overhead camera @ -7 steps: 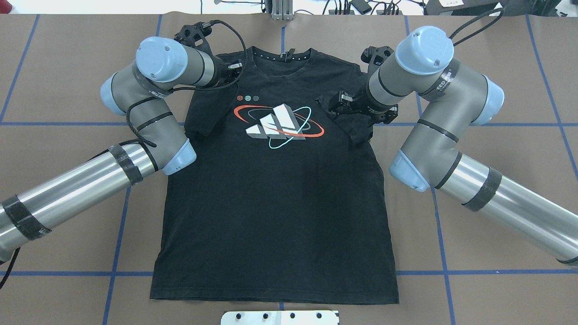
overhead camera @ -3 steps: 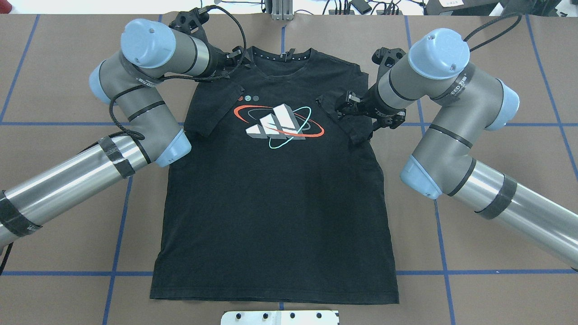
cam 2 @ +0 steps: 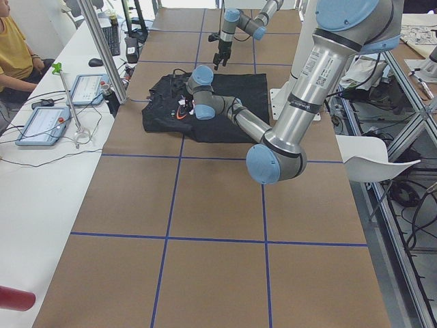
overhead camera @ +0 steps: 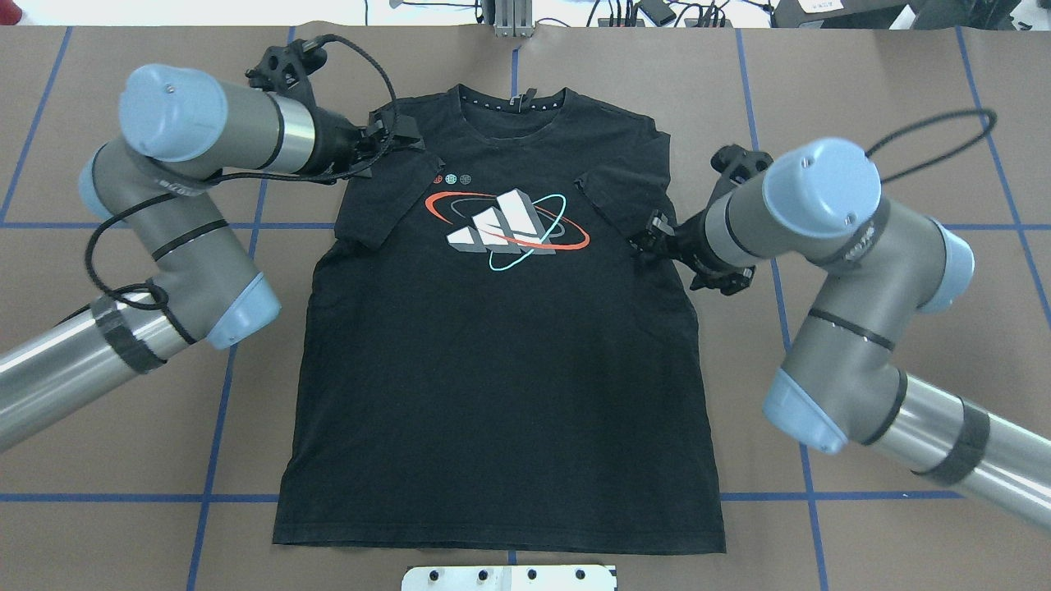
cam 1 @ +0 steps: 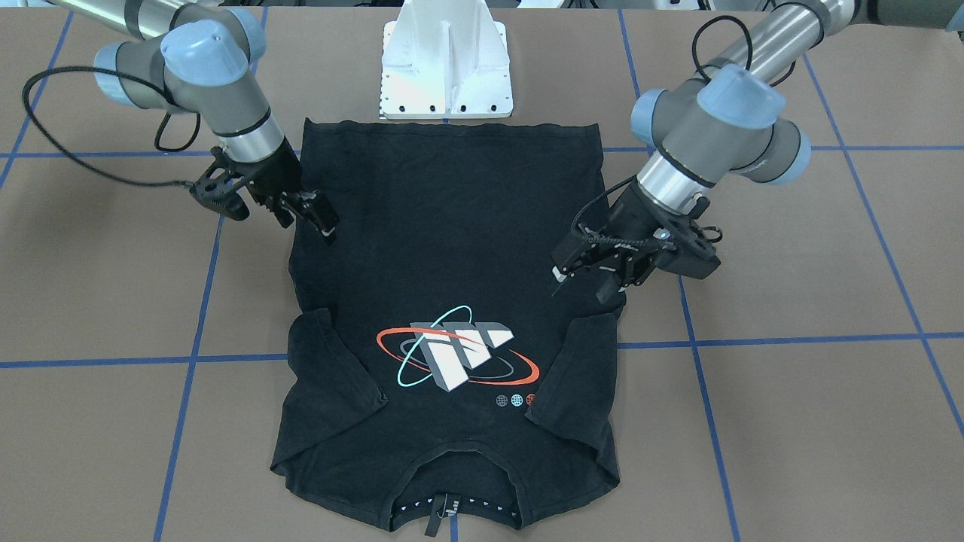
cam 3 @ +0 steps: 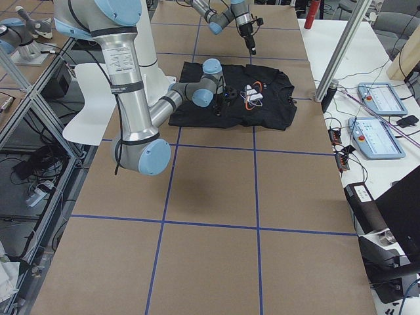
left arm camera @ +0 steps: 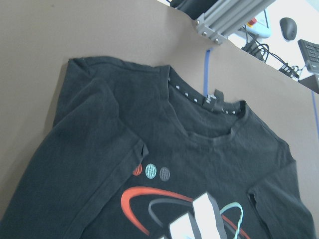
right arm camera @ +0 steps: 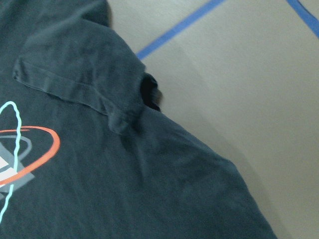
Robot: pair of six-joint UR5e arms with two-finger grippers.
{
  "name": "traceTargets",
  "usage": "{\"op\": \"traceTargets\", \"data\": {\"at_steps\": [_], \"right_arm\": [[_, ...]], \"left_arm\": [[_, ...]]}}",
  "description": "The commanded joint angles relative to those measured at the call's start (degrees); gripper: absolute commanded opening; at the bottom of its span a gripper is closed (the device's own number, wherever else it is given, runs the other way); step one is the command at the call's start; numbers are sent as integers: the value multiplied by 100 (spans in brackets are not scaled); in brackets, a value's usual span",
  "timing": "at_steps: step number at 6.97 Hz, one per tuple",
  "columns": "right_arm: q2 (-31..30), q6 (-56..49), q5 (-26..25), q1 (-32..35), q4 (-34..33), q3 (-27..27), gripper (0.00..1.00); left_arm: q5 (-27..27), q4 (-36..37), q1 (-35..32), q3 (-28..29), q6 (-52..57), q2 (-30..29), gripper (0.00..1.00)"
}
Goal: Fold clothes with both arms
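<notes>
While T-shirt point(overhead camera: 501, 369) lies flat, left fingers point(cam 1: 565, 265), right fingers point(cam 1: 322, 218) at edges.

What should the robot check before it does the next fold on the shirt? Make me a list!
1. Left sleeve folded onto the T-shirt: ok.
2. Right sleeve folded in: ok.
3. Left gripper open, holding no cloth: ok.
4. Right gripper open, holding no cloth: ok.
5. Bottom hem flat and straight: ok.
6. T-shirt smooth underneath: cannot tell.
</notes>
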Motion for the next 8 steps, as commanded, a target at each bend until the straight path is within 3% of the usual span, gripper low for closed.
{"op": "traceTargets", "data": {"at_steps": [1,3,6,8], "right_arm": [[-879,1523,-920,-1124,-3,681,99],[-1286,2685,-2009,-2319,-73,965,94],[-1348,2925,-2172,-3052,-950,1369,92],[-1348,3216,-2559,-3440,-979,1396,87]], "left_arm": [[27,0,29,-249,0,175,100],[80,0,55,-301,9,306,100],[203,0,64,-677,0,516,100],[308,0,125,-890,0,685,100]]}}
